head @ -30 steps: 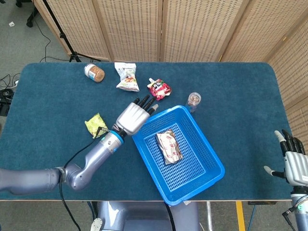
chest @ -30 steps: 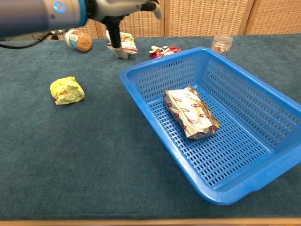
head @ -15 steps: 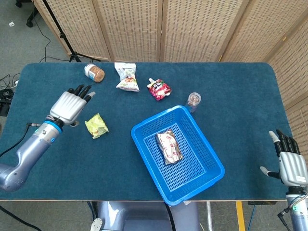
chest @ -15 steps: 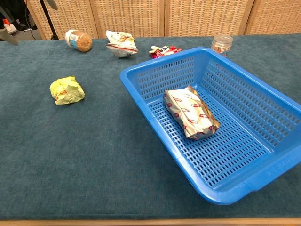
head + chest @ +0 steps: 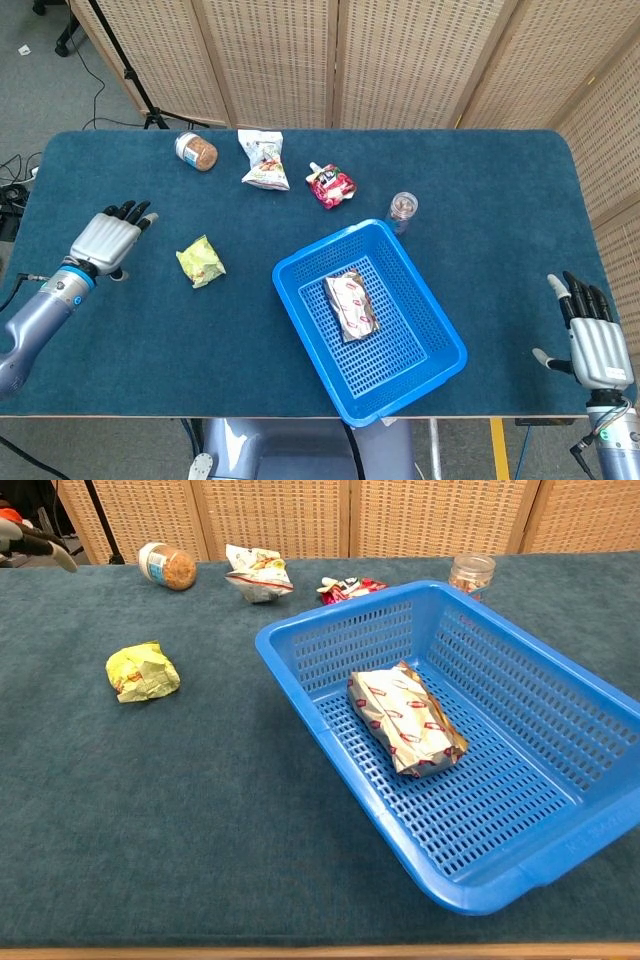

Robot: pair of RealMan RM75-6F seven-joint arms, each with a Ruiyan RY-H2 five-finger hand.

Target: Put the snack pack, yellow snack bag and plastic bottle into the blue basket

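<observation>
left hand (image 5: 103,240): empty, fingers extended | right hand (image 5: 594,338): empty, fingers spread, pointing away

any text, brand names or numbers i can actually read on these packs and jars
None can be read.
Snack pack in the blue basket: red marks, too blurred.
Yellow snack bag: print too small.
Lying jar: blue label, unreadable.
White bag and red pouch: blurred print.

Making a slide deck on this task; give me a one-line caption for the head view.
Snack pack in the blue basket; yellow snack bag on the table near the empty left robot hand.
</observation>
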